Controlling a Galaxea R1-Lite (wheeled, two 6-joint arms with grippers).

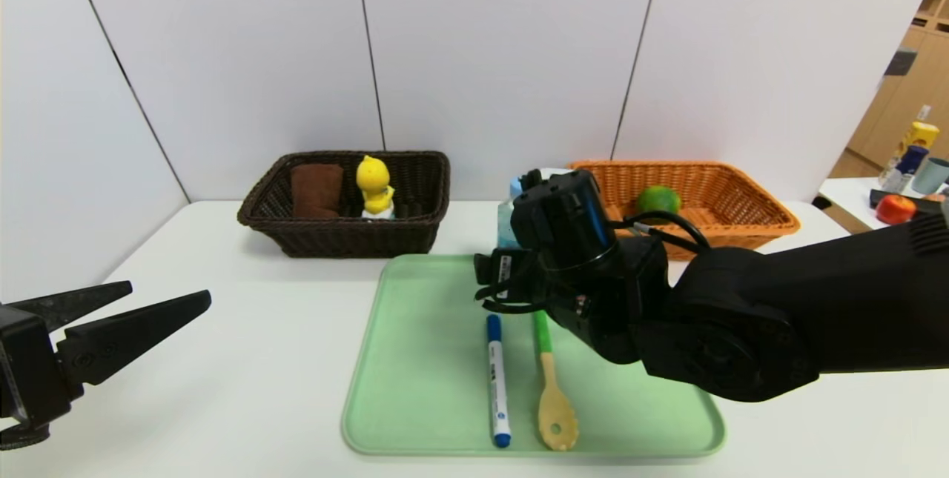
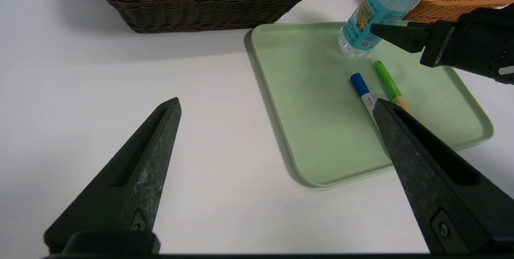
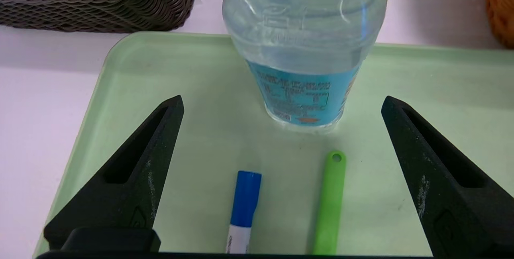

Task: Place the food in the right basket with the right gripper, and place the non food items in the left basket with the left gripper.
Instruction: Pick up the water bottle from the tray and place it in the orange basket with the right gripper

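A clear water bottle (image 3: 305, 50) with a blue label stands upright at the far side of the green tray (image 1: 415, 359). A blue marker (image 1: 497, 382) and a spoon (image 1: 552, 389) with a green handle lie side by side on the tray. My right gripper (image 3: 282, 99) is open just above the tray. Its fingers straddle the marker's cap and the handle's end, and the bottle stands just beyond their tips, apart from them. My left gripper (image 1: 169, 293) is open and empty over the table, left of the tray.
The dark brown basket (image 1: 348, 237) at back left holds a brown towel (image 1: 317, 190) and a yellow duck (image 1: 374, 185). The orange basket (image 1: 741, 222) at back right holds a lime (image 1: 658, 200). A side table with an apple (image 1: 895, 208) and cups stands far right.
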